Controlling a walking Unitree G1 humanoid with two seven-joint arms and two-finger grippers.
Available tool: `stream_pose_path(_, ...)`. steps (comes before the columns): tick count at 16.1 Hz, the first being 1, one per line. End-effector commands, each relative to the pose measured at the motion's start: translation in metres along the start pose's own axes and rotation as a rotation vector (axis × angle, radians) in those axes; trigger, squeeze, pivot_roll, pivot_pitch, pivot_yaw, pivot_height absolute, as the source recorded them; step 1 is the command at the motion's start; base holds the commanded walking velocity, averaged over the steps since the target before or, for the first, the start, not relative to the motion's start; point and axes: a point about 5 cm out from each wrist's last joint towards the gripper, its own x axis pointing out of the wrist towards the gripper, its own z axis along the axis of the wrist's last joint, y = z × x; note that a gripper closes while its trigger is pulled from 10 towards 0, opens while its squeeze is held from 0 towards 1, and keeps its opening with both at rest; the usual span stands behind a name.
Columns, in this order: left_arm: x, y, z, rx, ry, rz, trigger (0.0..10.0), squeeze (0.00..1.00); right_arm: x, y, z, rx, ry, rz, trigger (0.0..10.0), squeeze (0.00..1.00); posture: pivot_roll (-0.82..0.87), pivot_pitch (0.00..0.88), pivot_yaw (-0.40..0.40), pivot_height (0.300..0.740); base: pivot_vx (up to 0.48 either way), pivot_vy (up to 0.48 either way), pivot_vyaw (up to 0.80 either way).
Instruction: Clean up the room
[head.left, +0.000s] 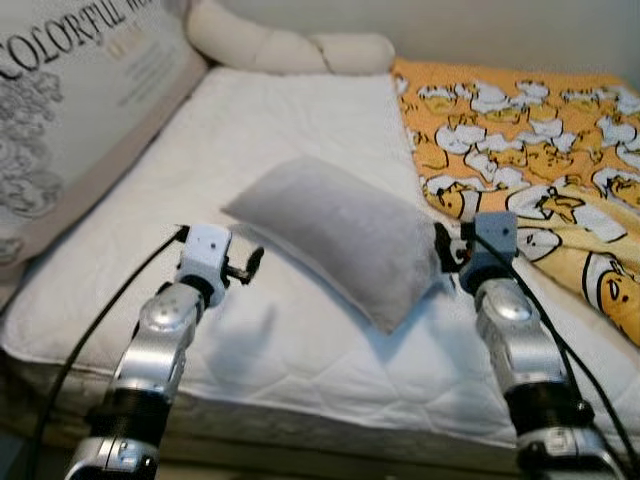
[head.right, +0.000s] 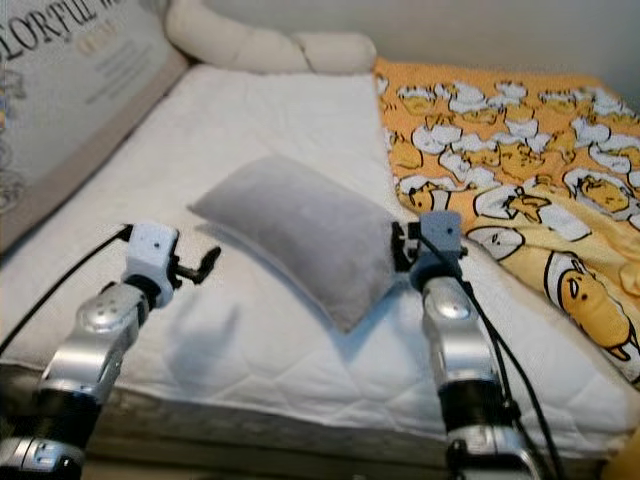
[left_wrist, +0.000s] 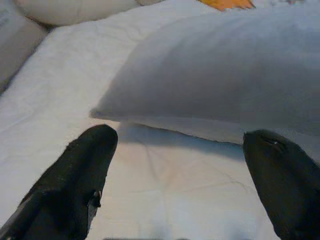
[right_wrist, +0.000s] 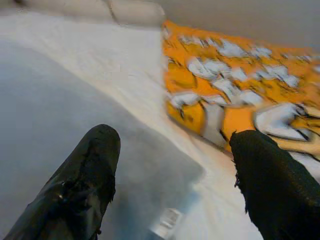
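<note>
A grey pillow (head.left: 335, 235) lies at an angle in the middle of the white mattress (head.left: 300, 350). My left gripper (head.left: 248, 264) hovers just off the pillow's near left corner. In the left wrist view it (left_wrist: 180, 165) is open, its fingers wide apart with the pillow (left_wrist: 225, 75) just ahead. My right gripper (head.left: 443, 250) is at the pillow's right end. In the right wrist view it (right_wrist: 175, 165) is open too. One finger hangs over the grey pillow (right_wrist: 45, 100), the other over the orange blanket (right_wrist: 225, 115).
An orange blanket (head.left: 530, 150) with a cartoon print covers the bed's right side. A large printed cushion (head.left: 70, 110) leans at the left. A cream knotted pillow (head.left: 290, 45) lies along the head end. The mattress's front edge is right by my arms.
</note>
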Motion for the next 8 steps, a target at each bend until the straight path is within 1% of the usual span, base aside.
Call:
stream_pose_path(1, 0.010, -0.010, 0.001, 0.092, 0.062, -0.092, 10.0, 0.00, 0.008, -0.018, 0.002, -0.069, 0.034, -0.083, 10.0, 0.00, 0.02, 0.000, 0.003, 0.740, 0.000, 0.000, 0.00)
stream_pose_path(2, 0.013, -0.013, -0.001, 0.131, 0.093, -0.124, 10.0, 0.00, 0.011, -0.025, 0.003, -0.099, 0.046, -0.112, 10.0, 0.00, 0.02, 0.000, 0.003, 0.740, 0.000, 0.000, 0.00)
stream_pose_path(3, 0.014, -0.015, -0.002, 0.152, 0.109, -0.138, 10.0, 0.00, 0.013, -0.027, 0.004, -0.113, 0.052, -0.126, 10.0, 0.00, 0.02, 0.000, 0.003, 0.740, 0.000, 0.000, 0.00)
stream_pose_path(4, 0.016, -0.017, -0.005, 0.198, 0.138, -0.165, 10.0, 0.00, 0.015, -0.032, 0.004, -0.153, 0.058, -0.143, 10.0, 0.00, 0.02, 0.000, 0.006, 0.740, 0.000, 0.000, 0.00)
stream_pose_path(5, 0.020, -0.024, -0.012, 0.277, 0.215, -0.220, 10.0, 0.00, 0.020, -0.035, 0.002, -0.266, 0.098, -0.120, 10.0, 0.00, 0.01, 0.000, 0.008, 0.740, 0.000, 0.000, 0.00)
stream_pose_path(6, 0.023, -0.030, -0.018, 0.326, 0.275, -0.254, 10.0, 0.00, 0.021, -0.024, -0.006, -0.349, 0.155, 0.008, 10.0, 0.00, 0.01, 0.000, 0.007, 0.740, 0.000, 0.000, 0.00)
stream_pose_path(7, 0.025, -0.034, -0.021, 0.339, 0.308, -0.276, 10.0, 0.00, 0.019, -0.010, -0.013, -0.380, 0.183, 0.125, 10.0, 0.00, 0.01, 0.000, 0.002, 0.740, 0.000, 0.000, 0.00)
stream_pose_path(8, 0.027, -0.042, -0.023, 0.352, 0.342, -0.309, 10.0, 0.00, 0.013, 0.012, -0.021, -0.392, 0.216, 0.302, 10.0, 0.00, 0.01, 0.000, 0.000, 0.740, 0.000, 0.000, 0.00)
